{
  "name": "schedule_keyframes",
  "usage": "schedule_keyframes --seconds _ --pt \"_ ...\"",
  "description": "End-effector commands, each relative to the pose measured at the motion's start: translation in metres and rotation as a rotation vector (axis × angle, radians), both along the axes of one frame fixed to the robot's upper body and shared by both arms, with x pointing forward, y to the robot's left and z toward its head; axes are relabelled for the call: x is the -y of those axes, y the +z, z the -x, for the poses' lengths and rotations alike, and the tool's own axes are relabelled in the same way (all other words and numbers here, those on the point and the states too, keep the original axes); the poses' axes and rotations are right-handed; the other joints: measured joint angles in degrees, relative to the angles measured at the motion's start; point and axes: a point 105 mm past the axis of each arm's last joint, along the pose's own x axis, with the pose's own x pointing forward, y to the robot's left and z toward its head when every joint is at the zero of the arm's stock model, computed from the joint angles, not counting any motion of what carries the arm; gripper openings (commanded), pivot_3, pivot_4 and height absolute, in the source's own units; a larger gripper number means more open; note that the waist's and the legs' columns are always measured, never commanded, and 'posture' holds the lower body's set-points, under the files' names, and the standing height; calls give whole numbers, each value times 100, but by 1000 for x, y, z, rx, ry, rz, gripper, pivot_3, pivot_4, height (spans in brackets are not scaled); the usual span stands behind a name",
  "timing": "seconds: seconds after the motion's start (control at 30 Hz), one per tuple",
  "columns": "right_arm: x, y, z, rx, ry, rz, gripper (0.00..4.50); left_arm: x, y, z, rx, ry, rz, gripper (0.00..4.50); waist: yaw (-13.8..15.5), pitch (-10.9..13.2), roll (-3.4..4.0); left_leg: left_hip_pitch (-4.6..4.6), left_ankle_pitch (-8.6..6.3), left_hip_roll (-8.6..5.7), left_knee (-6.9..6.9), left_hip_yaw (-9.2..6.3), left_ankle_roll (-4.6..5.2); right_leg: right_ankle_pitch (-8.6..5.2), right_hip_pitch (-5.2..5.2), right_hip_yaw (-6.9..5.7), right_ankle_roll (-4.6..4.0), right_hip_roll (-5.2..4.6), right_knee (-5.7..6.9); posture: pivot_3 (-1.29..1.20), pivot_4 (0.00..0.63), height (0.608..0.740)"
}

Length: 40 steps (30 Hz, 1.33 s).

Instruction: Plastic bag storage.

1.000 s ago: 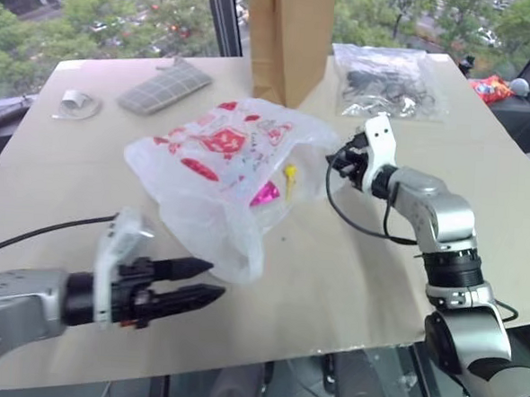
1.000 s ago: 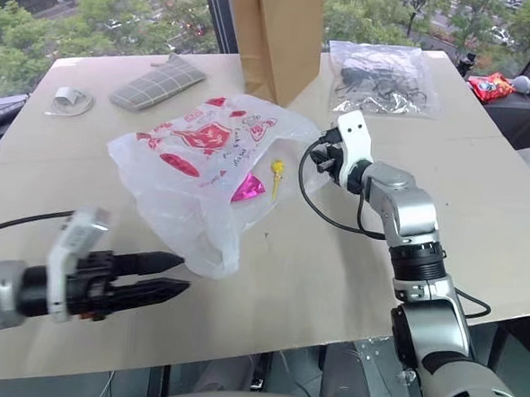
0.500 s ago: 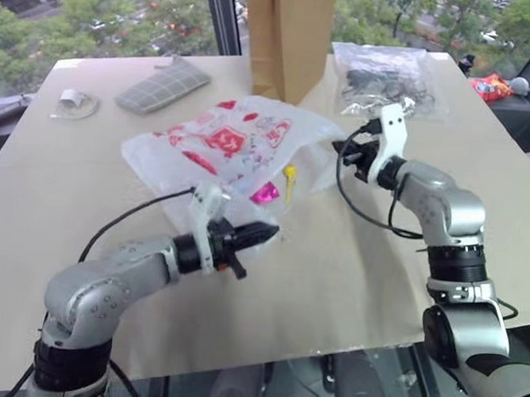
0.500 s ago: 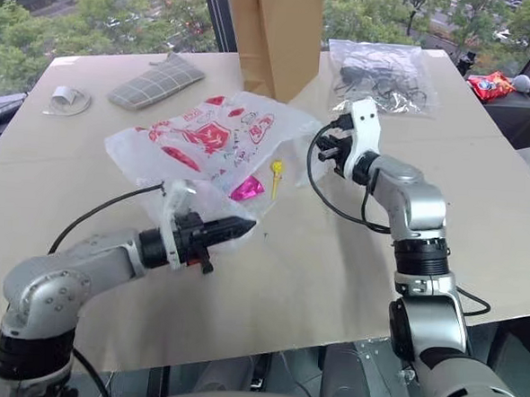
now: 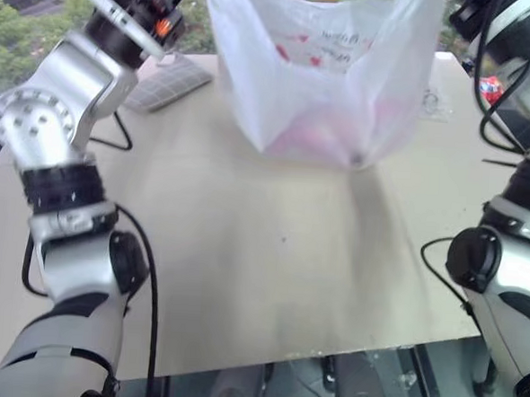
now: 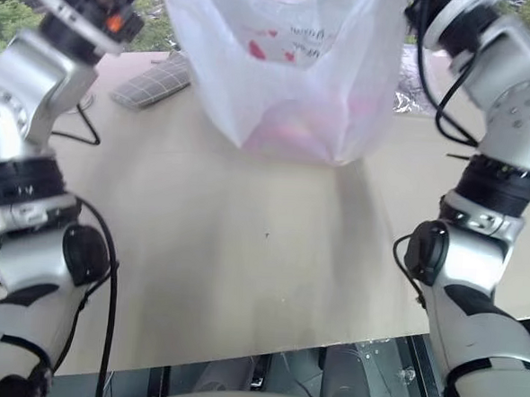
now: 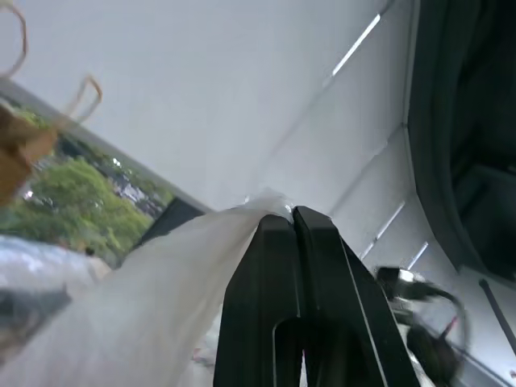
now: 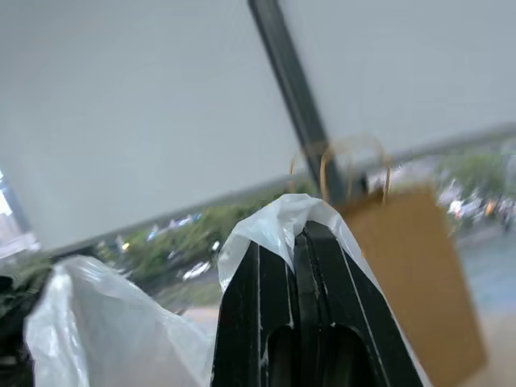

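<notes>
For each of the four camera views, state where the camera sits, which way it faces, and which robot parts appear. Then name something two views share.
Left eye view: head, looking down at the table; both arms lift the plastic bag.
Right eye view: beside it, same scene.
Left wrist view: faces upward; left gripper pinches bag film.
Right wrist view: faces the window; right gripper pinches film.
Shared: both wrist views show the brown paper bag.
</notes>
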Motion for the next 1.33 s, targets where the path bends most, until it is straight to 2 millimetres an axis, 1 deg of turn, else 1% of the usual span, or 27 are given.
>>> schedule_keyframes --seconds 0.03,0.1,0.13,0.17,0.2,0.27,0.3,0.37,0.4,0.43,0.47,0.5,0.57,0.6,0.63,0.67,0.7,0.77,0.8,0.83,0.87,0.9,1.0,1.1,1.17,1.23,1.33 --pt "22 29 18 127 -111 2 0 11 5 -9 29 -16 -23 65 -5 0 0 -1 0 -1 -5 -1 0 0 0 -2 1 -1 0 0 150 740" --pt "27 27 27 143 -154 39 0 20 -4 -11 18 -43 -62 65 -15 1 0 -5 0 -1 -8 -1 0 0 -5 -1 1 -4 0 0 150 740" --pt "28 17 31 130 -176 81 0 25 -14 -12 0 -54 -87 65 -14 1 0 -9 0 0 -10 -1 0 0 -10 -1 1 -4 0 0 150 740" --pt "27 1 35 102 -192 135 0 29 -28 -11 -23 -65 -124 65 -18 0 0 -11 0 2 -17 -7 0 0 -10 -7 1 -4 0 0 150 740" --pt "25 -24 38 52 -216 197 0 35 -50 -9 -49 -65 -187 65 -31 -16 -4 -10 0 3 -21 -7 0 0 -10 -7 1 -5 1 0 150 740" --pt "23 -56 42 -10 -248 267 0 41 -75 -5 -73 -58 -264 65 -88 -13 -2 8 -1 20 -46 -10 2 -2 -2 -6 0 -12 3 0 150 740" --pt "24 -80 42 -53 -280 310 0 46 -94 -3 -89 -37 -327 65 -102 -7 -1 -3 -1 18 -49 -2 3 -2 -12 4 3 -15 -7 0 150 740" --pt "22 -145 43 -178 -356 448 0 52 -139 0 -80 58 -461 65 -108 -14 -3 -29 1 10 -45 10 4 2 -52 21 7 -17 3 0 150 740" --pt "25 -174 45 -241 -401 499 0 57 -162 5 -92 68 -541 65 -102 -15 -1 -19 0 14 -38 11 3 0 -47 22 6 -16 5 0 150 740" --pt "24 -193 48 -273 -410 538 0 60 -175 11 -98 61 -586 65 -103 -13 0 -11 0 13 -54 18 3 0 -45 33 6 -15 2 0 150 740" --pt "24 -205 52 -284 -418 583 0 62 -183 16 -89 45 -623 65 -101 -9 1 -11 0 13 -50 24 3 0 -47 40 6 -10 2 0 150 740" --pt "24 -215 56 -286 -429 614 268 61 -189 19 -89 44 -625 22 -95 -6 0 -15 0 11 -43 37 4 0 -59 54 6 -10 1 0 150 740" --pt "24 -225 66 -281 -424 649 880 59 -192 25 -44 55 -635 547 -92 -4 0 -25 2 7 -14 60 6 9 -77 82 15 -8 24 0 150 740" --pt "27 -229 70 -282 -431 681 1189 57 -193 28 -22 67 -650 668 -82 -4 0 -22 3 9 -3 63 6 14 -73 86 15 -4 27 0 150 740" --pt "32 -233 76 -290 -434 709 1806 53 -193 30 -4 82 -667 1198 -73 -5 1 -8 2 14 8 64 6 15 -53 85 16 5 25 0 150 740" --pt "37 -233 83 -293 -438 714 2070 47 -193 33 6 99 -684 1468 -59 -6 -1 16 1 24 8 61 7 15 -19 83 15 16 10 0 150 740" --pt "42 -232 89 -294 -446 714 2566 42 -194 36 7 107 -695 1941 -45 -7 -2 39 -1 30 8 57 8 14 16 77 15 25 1 0 150 740" --pt "48 -232 102 -289 -444 724 3535 32 -200 45 13 104 -742 2908 -43 -7 -2 54 -15 38 9 59 33 14 32 79 16 33 -1 0 150 740" --pt "49 -232 109 -291 -432 730 3819 27 -204 49 10 111 -768 3177 -37 -6 -2 55 -15 38 9 59 33 14 32 80 16 33 0 0 150 740" --pt "51 -234 116 -305 -418 736 4367 21 -207 52 5 127 -793 3723 -33 -6 -2 55 -15 38 12 60 33 15 33 79 16 33 2 0 150 740" --pt "52 -236 124 -320 -402 744 4500 16 -210 57 2 133 -813 4006 -26 -7 -1 55 -15 43 12 59 33 15 32 80 15 34 3 0 150 740" --pt "54 -240 131 -341 -386 749 4500 13 -214 62 -6 130 -834 4385 -19 -7 -2 60 -16 51 12 59 32 14 35 80 14 40 3 0 150 740" --pt "55 -247 147 -369 -346 769 4500 4 -227 73 -33 136 -882 4385 44 -7 -3 62 -18 55 12 60 34 14 39 79 14 41 -1 0 150 740" --pt "49 -248 159 -380 -282 743 4500 -4 -238 77 -66 154 -905 4385 68 -6 -5 73 -20 55 12 62 38 13 52 79 15 38 -4 0 150 740" --pt "47 -254 167 -401 -249 774 4500 -9 -240 80 -71 164 -918 4385 74 -5 -6 85 -23 57 12 62 43 12 66 77 17 38 -7 0 150 740" --pt "52 -260 172 -428 -256 800 4500 -12 -240 82 -66 170 -932 4385 87 -5 -8 99 -24 60 12 60 44 0 79 72 35 39 -8 0 150 740" --pt "62 -266 176 -445 -272 823 4500 -17 -239 86 -77 180 -944 4385 92 -5 -7 119 -27 68 12 61 46 -14 99 66 24 41 -11 0 150 740"
